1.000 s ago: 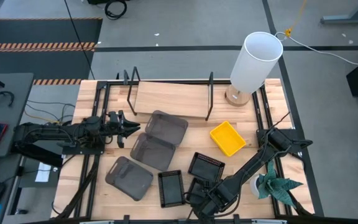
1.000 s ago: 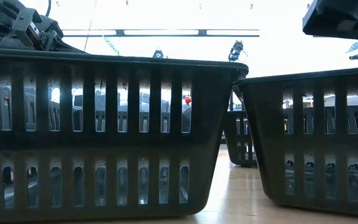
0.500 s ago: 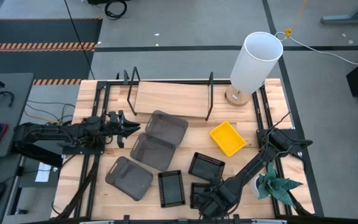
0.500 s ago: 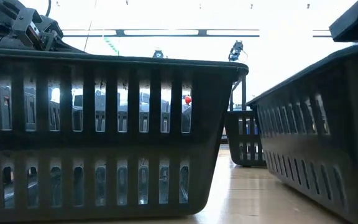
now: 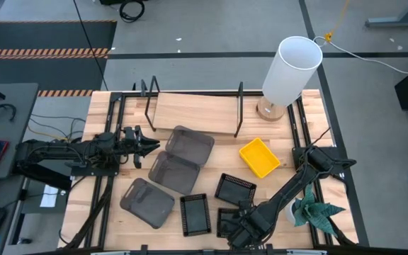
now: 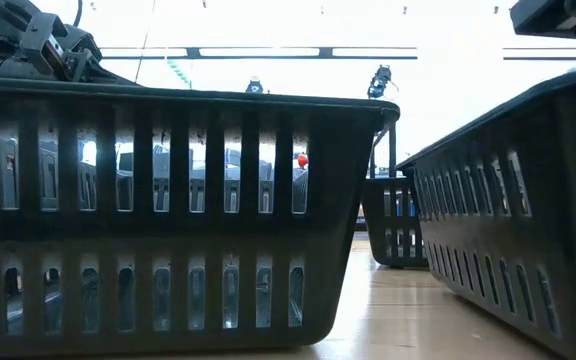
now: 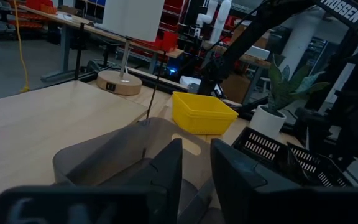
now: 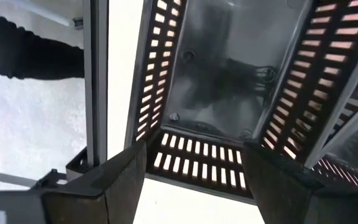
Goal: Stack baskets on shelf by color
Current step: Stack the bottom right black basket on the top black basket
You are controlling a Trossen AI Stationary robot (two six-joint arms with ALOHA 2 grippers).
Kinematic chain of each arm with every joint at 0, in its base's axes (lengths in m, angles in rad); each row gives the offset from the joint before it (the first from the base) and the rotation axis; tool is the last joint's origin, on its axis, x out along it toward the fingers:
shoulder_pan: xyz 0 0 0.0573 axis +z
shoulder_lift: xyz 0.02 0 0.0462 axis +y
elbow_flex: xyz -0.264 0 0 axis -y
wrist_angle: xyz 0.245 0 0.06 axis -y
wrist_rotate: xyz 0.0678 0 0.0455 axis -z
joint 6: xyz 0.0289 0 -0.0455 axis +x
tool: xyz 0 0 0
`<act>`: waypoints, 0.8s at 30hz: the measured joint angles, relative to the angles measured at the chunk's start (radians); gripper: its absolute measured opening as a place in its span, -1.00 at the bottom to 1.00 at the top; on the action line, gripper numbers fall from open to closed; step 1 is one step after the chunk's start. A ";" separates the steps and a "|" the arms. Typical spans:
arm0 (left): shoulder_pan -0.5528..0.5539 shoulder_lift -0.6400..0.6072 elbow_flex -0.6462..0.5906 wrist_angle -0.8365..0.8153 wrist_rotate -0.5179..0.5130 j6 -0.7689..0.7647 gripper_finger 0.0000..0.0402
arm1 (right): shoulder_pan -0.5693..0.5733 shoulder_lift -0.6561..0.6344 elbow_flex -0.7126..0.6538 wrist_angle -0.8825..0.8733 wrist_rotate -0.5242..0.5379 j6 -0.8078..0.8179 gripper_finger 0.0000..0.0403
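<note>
Yellow basket (image 5: 260, 157), grey baskets (image 5: 190, 144), black baskets (image 5: 194, 214)

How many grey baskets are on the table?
3: one just in front of the shelf, one overlapping its front edge, one nearer the table's front. None appear hidden.

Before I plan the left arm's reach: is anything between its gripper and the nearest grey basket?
Nothing visible. The left gripper points at the grey basket, bare tabletop between them; a second grey basket lies beside.

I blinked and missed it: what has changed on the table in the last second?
The right gripper moved to the right, and the black basket beside it swung around. The left gripper, grey baskets, yellow basket and shelf stayed put.
</note>
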 joint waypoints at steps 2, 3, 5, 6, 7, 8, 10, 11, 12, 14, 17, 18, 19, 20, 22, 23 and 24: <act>0.000 0.000 0.000 0.000 0.000 0.000 -0.55 | 0.001 0.000 0.000 -0.005 0.000 -0.022 0.33; 0.000 0.000 0.000 0.000 0.000 0.000 -0.55 | 0.002 0.000 0.000 -0.013 0.000 -0.046 0.33; 0.000 0.000 0.000 0.000 0.000 0.000 -0.55 | 0.003 0.000 0.000 -0.028 0.000 -0.104 0.33; 0.000 0.000 0.000 0.000 0.000 0.000 -0.55 | 0.003 0.000 0.000 -0.033 0.000 -0.130 0.33; 0.000 0.000 0.000 0.000 0.000 0.000 -0.55 | 0.003 0.000 0.000 -0.042 0.000 -0.153 0.33; 0.000 0.000 0.000 0.000 0.000 0.000 -0.55 | 0.003 0.000 0.000 -0.050 0.000 -0.172 0.33; 0.000 0.000 0.000 0.000 0.000 0.000 -0.55 | 0.003 0.000 0.000 -0.052 0.000 -0.208 0.32; 0.000 0.000 0.000 0.000 0.000 0.000 -0.56 | 0.003 0.000 0.000 -0.052 0.001 -0.221 0.32; 0.000 0.000 0.000 0.000 0.000 0.000 -0.56 | 0.003 0.000 0.000 -0.052 0.005 -0.232 0.31; 0.000 0.000 0.000 0.000 0.000 0.000 -0.57 | 0.005 0.000 0.000 -0.053 0.031 -0.246 0.30; 0.000 0.000 0.000 0.000 0.000 0.000 -0.58 | 0.009 0.000 0.000 -0.053 0.077 -0.286 0.27; 0.000 0.000 0.000 0.000 0.000 0.000 -0.57 | 0.012 0.000 0.000 -0.053 0.087 -0.298 0.26; 0.000 0.000 0.000 0.000 0.000 0.000 -0.57 | 0.015 0.000 0.000 -0.053 0.100 -0.312 0.25; 0.000 0.000 0.000 0.000 0.000 0.000 -0.56 | 0.017 0.000 0.000 -0.053 0.112 -0.324 0.24; 0.000 0.000 0.000 0.000 0.000 0.000 -0.55 | 0.023 0.000 -0.001 -0.053 0.142 -0.351 0.21; 0.000 0.000 0.000 0.000 0.000 0.000 -0.55 | 0.026 0.000 -0.002 -0.051 0.157 -0.363 0.20; 0.000 0.000 0.000 0.000 0.000 0.000 -0.55 | 0.029 0.000 -0.007 -0.045 0.167 -0.374 0.19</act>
